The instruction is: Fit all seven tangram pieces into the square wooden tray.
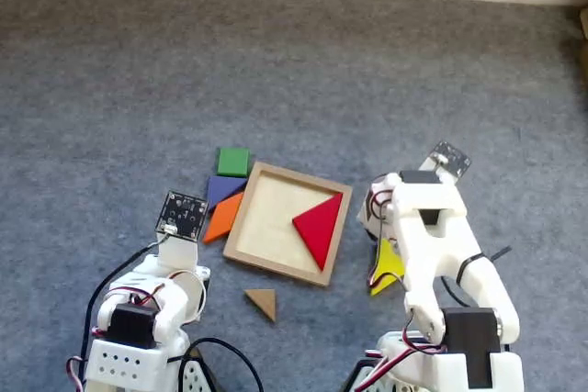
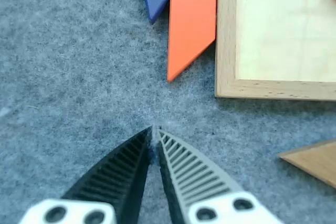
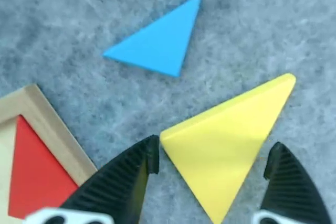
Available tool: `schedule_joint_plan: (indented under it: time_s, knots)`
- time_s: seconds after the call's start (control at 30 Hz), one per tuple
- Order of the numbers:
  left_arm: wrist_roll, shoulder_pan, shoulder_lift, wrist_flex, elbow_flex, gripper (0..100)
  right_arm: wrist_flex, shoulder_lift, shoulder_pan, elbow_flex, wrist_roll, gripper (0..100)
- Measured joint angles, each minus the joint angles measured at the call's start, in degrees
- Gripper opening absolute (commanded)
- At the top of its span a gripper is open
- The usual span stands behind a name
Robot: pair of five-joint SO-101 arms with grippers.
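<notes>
Right gripper [image 3: 214, 156]: fingers spread, one on each side of the yellow triangle [image 3: 231, 140], which lies flat on the grey tabletop just right of the tray [image 1: 274, 268]. No contact visible yet. One fingertip sits by a corner of the piece, the other by a slanted edge.

Left gripper [image 2: 155, 140]: fingers pressed together, empty, over bare tabletop near-left of the tray.

Tray holds one piece only, the red triangle [image 1: 319, 225], in its right part. Outside, on the left: green square [image 1: 233, 161], dark blue triangle [image 1: 220, 190], orange parallelogram [image 1: 223, 218] touching the rim. Brown triangle [image 1: 262, 302] is near side, blue triangle [image 3: 157, 43] close to the yellow, apart from it.

Risks, judged:
- closing on non-parallel edges may spin the yellow piece or squirt it out
- piece is thin and flat; tips may ride over it
- a skewed release could leave it propped on the rim or on the red triangle
- arm may nudge the tray on the way
</notes>
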Motion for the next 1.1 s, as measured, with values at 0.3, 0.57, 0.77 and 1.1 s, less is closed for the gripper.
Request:
schedule_joint_plan:
  time_s: [0.3, 0.57, 0.77, 1.1]
  knots:
    - [0.0, 0.0, 0.0, 0.0, 0.0, 0, -4.31, 0.0, 0.0, 2.73, -1.32, 31.1]
    - [0.0, 0.0, 0.0, 0.0, 0.0, 0, -4.75, 0.0, 0.09, 2.73, -2.11, 31.1]
    - [0.0, 0.0, 0.0, 0.0, 0.0, 0, -4.84, 0.0, 1.23, 2.73, -3.16, 31.0]
    - [0.0, 0.0, 0.0, 0.0, 0.0, 0, -5.19, 0.0, 1.76, 2.73, -3.25, 16.0]
